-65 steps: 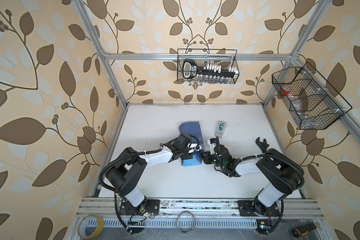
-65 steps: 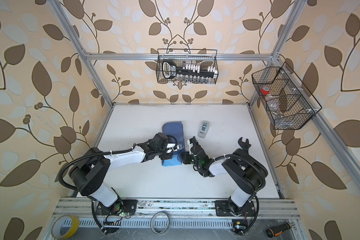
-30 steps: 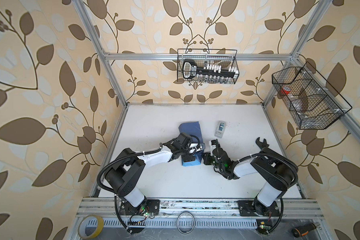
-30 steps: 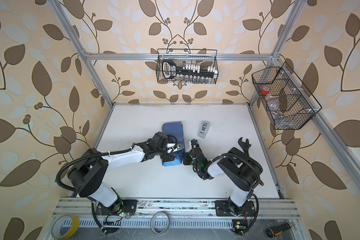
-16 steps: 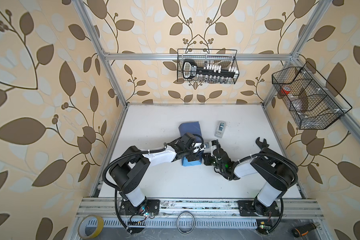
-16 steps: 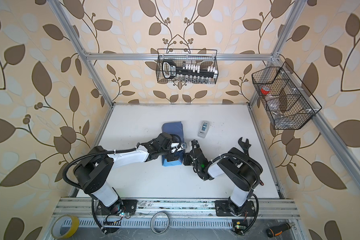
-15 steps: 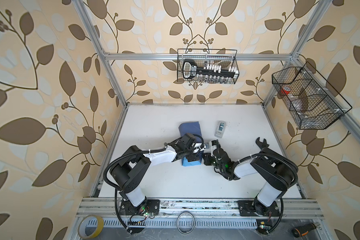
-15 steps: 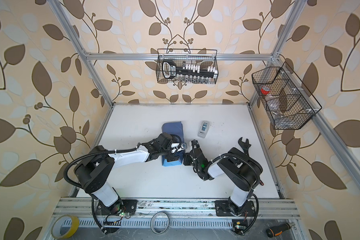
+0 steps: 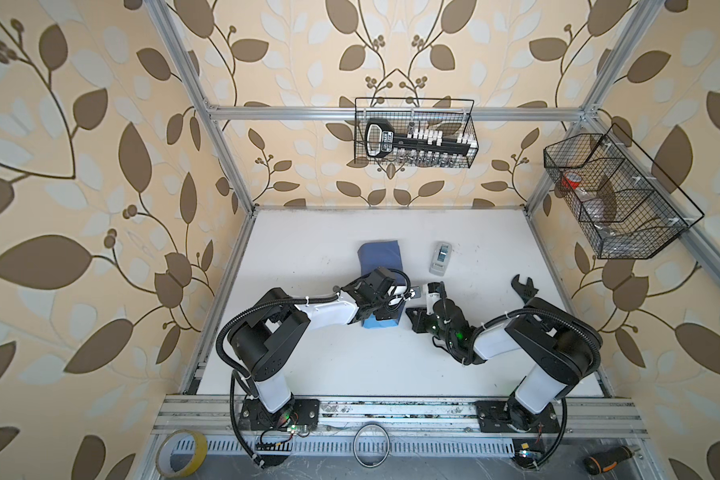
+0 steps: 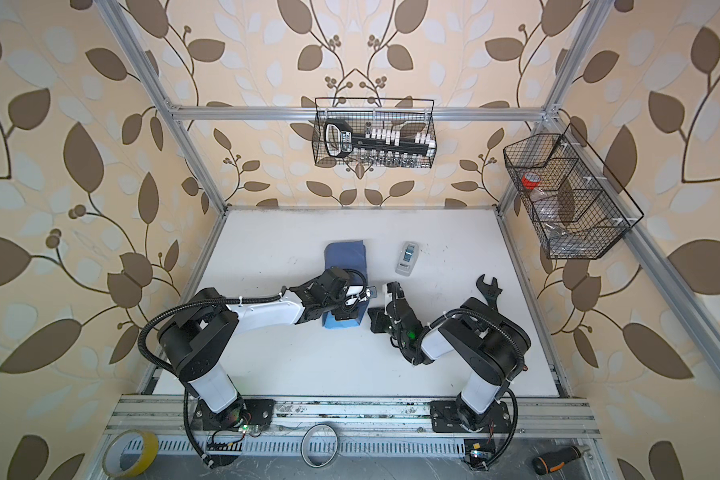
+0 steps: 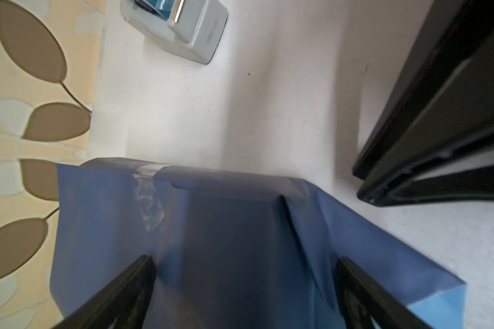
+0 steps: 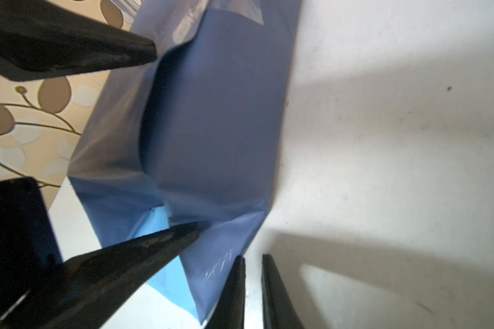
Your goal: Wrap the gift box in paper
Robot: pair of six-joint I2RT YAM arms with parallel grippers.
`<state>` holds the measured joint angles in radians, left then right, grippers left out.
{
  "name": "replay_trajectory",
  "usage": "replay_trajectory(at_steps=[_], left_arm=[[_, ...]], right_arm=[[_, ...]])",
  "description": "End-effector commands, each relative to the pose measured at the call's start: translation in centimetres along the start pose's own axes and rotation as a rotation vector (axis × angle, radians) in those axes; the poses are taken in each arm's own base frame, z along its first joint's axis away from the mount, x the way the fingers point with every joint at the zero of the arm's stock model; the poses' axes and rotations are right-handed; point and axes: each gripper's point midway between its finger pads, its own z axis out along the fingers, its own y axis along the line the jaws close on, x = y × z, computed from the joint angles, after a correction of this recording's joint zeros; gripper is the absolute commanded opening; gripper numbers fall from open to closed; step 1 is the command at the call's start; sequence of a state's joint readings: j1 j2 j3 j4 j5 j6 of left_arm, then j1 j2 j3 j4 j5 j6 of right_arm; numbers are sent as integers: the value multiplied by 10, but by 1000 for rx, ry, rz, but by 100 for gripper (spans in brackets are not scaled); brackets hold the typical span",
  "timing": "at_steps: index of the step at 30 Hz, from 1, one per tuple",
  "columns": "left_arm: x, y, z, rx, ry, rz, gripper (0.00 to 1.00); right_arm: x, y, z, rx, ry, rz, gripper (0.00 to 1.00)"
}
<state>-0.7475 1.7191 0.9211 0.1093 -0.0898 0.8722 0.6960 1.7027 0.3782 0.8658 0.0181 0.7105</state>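
Left gripper [image 11: 243, 258] gapes wide astride the thin slate-blue wrapping paper [image 11: 120, 216], right gripper [image 12: 252, 257] nearly shut, neither visibly holding anything: the loose six-o'clock flap [image 9: 376, 325] could spring open.

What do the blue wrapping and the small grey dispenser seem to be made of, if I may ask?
The paper: a thin matte sheet, likely paper; it holds sharp creases, slate blue outside, lighter blue underneath. The tape dispenser: probably moulded plastic, smooth light grey with rounded edges. The clear strip on the wrap: glossy, crinkled, seemingly plastic tape.
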Motion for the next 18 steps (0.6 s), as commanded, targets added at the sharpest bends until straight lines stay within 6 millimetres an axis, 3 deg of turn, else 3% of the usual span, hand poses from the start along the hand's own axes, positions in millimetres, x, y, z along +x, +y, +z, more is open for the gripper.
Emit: replay_trajectory(at_steps=[1,18], left_arm=[[11,-10,5,25,45,57,98],[10,-11,4,30,38,58,98]], right_arm=[[-11,24,-4,-111,-44,8,14],[-5,27,21,-169,1,122,10]])
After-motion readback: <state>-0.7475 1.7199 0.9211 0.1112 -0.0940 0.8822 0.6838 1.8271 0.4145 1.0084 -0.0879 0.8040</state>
